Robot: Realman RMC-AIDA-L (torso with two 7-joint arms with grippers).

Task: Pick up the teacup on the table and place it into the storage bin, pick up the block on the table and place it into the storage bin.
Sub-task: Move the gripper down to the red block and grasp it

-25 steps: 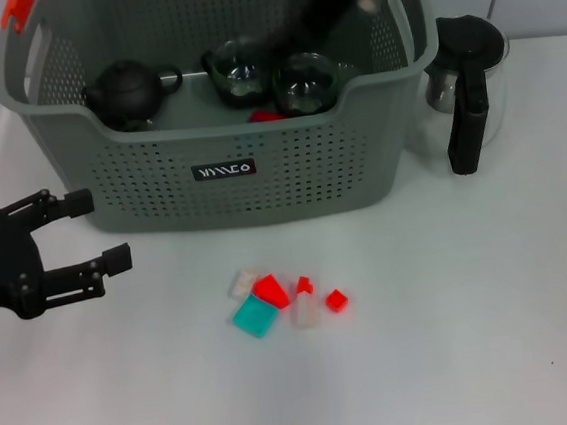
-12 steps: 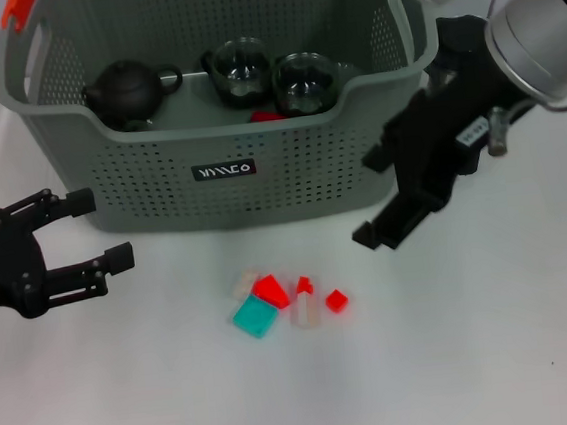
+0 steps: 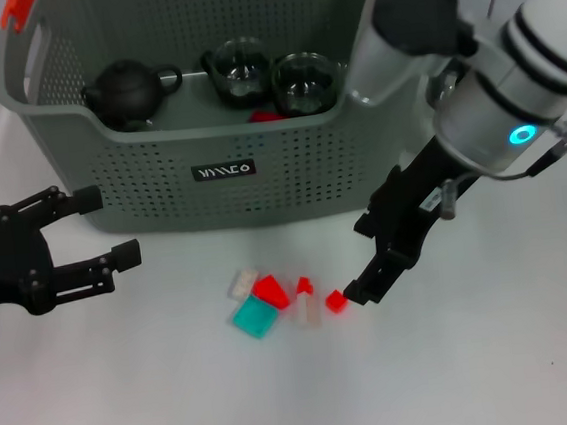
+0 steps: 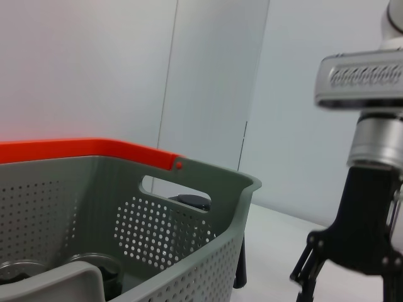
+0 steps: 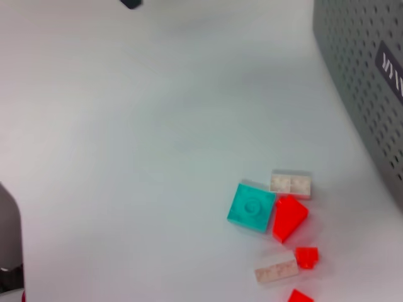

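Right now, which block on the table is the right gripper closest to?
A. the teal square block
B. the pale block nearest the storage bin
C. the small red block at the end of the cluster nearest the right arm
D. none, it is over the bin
C: in the head view the right gripper sits low, right beside the small red block, while the teal block lies at the cluster's far side.

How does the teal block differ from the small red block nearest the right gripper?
The teal block is wider and flatter than the small red block. The teal block lies at the cluster's end toward the left gripper; the small red block lies at the opposite end. The right gripper is low beside the small red block, well away from the teal block. Both rest on the table before the storage bin.
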